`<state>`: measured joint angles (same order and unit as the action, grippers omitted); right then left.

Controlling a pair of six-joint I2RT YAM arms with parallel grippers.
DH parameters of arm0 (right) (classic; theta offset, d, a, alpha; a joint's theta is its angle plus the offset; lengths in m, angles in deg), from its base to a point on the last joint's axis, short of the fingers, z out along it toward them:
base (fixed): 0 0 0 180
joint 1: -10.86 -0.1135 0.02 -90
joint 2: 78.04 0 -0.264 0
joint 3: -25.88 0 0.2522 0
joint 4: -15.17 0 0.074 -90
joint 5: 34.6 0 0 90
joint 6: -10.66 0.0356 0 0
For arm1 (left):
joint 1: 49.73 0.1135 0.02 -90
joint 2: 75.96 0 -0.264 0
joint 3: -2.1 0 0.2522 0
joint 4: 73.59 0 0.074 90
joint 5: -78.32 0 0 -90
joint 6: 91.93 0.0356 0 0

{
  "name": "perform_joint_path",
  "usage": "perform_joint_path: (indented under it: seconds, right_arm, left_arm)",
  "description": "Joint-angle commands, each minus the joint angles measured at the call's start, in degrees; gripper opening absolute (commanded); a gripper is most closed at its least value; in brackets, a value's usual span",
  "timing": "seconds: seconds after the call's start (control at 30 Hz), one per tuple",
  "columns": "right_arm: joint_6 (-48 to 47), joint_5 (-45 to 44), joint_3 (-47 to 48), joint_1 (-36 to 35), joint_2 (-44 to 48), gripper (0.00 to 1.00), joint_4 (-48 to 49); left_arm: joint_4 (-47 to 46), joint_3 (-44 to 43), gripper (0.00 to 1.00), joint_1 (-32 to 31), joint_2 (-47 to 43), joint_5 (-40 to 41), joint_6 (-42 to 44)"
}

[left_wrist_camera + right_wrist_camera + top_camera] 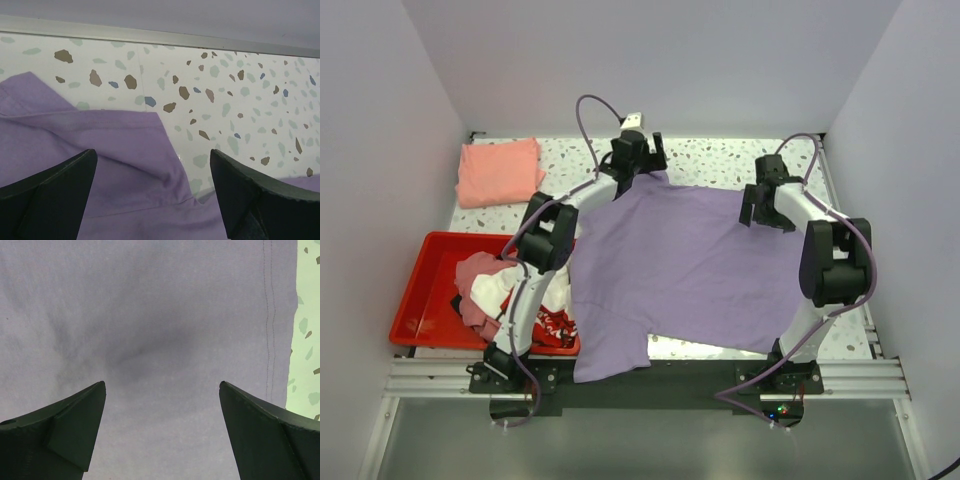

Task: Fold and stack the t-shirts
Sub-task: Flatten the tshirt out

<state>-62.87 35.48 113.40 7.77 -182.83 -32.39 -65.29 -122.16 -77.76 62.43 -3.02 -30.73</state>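
Purple shirt [680, 270]: spread across the middle of the table [720, 155]. Left gripper [152, 165]: released, above the shirt's far edge. Right gripper [162, 390]: released, above cloth beside a stitched seam. Handling: pinch both far points alike, lift together, fold evenly.

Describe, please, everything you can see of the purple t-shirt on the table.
The purple t-shirt is plain lavender, a soft cloth with mild wrinkles and a double-stitched hem. It lies spread flat, unfolded, over the middle of the speckled table; its near left corner hangs over the near edge. The left tool is open above its far edge, the right tool open above its right side near the hem. Whether either touches the cloth cannot be told.
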Motion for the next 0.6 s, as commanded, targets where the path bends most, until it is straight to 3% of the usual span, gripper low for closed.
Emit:
perform_joint_path:
  seconds: [0.0, 0.2, 0.57]
  right_arm:
    - [0.32, -0.12, 0.42, -0.07, 2.31, 0.99, 0.75]
    - [0.14, -0.47, 0.51, -0.07, 2.05, 0.99, 0.67]
    - [0.14, -0.82, 0.95, -0.07, 0.91, 0.99, 0.75]
  left_arm:
    - [0.44, -1.47, 1.0, 0.35, 0.65, 1.88, -2.58]
    - [2.73, -5.68, 1.0, 0.35, 4.25, 2.32, -3.72]
    - [0.71, -3.32, 1.0, 0.43, 5.05, 4.17, -5.57]
